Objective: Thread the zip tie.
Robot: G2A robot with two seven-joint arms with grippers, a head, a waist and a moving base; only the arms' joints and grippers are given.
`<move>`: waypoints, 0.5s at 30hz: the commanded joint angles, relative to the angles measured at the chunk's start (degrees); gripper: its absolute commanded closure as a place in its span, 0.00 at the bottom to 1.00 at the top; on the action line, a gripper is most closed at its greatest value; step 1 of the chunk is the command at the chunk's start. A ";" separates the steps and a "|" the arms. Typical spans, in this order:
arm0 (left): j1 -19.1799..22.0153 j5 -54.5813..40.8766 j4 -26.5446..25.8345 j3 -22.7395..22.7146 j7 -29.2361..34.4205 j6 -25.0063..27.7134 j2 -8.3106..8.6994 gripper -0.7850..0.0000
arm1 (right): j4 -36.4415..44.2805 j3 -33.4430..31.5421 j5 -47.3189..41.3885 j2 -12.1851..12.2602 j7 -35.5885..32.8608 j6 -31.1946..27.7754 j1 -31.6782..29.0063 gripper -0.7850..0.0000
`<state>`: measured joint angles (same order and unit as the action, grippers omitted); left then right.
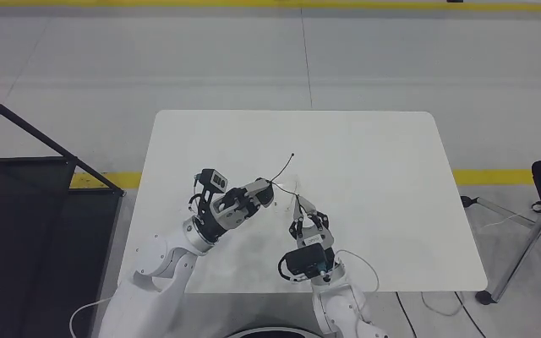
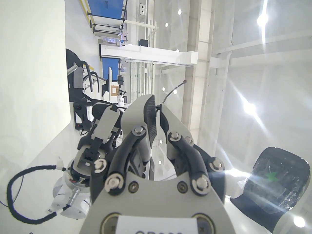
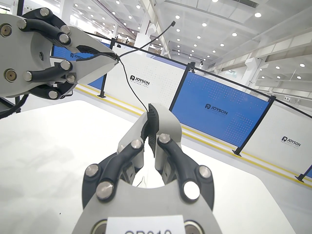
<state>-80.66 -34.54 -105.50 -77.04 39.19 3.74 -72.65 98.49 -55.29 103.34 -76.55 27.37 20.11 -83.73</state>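
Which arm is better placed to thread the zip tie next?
Probably right: the right tool pinches the zip tie at its thin end; the head juts free beyond the left tool.

A thin black zip tie (image 3: 128,83) is held above the white table (image 3: 48,147), kinked where the left gripper (image 3: 116,58) surrounds it, its tail nipped by the right gripper (image 3: 150,108), its small head end poking up free.

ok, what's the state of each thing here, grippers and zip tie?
left gripper: slightly open around the zip tie, partway along it.
right gripper: shut on the zip tie, away from its head.
zip tie: held in the air by the right gripper, bent at the left one, head end free, not threaded.
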 commanded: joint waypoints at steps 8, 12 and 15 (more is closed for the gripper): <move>-0.07 -0.24 -0.04 0.05 -0.12 0.12 0.17 0.83 | 0.03 -0.38 0.01 -0.30 0.24 -0.40 -0.22 1.00; -0.10 -0.30 -0.06 0.09 -0.16 0.18 0.24 0.87 | 0.03 -0.54 -0.06 -0.44 0.23 -0.51 -0.34 1.00; -0.09 -0.34 -0.07 0.12 -0.20 0.21 0.29 0.97 | 0.05 -0.66 0.02 -0.53 0.21 -0.65 -0.37 1.00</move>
<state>-80.76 -34.87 -105.57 -76.93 39.01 3.94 -72.37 98.54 -55.92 103.31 -77.05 27.59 19.50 -84.09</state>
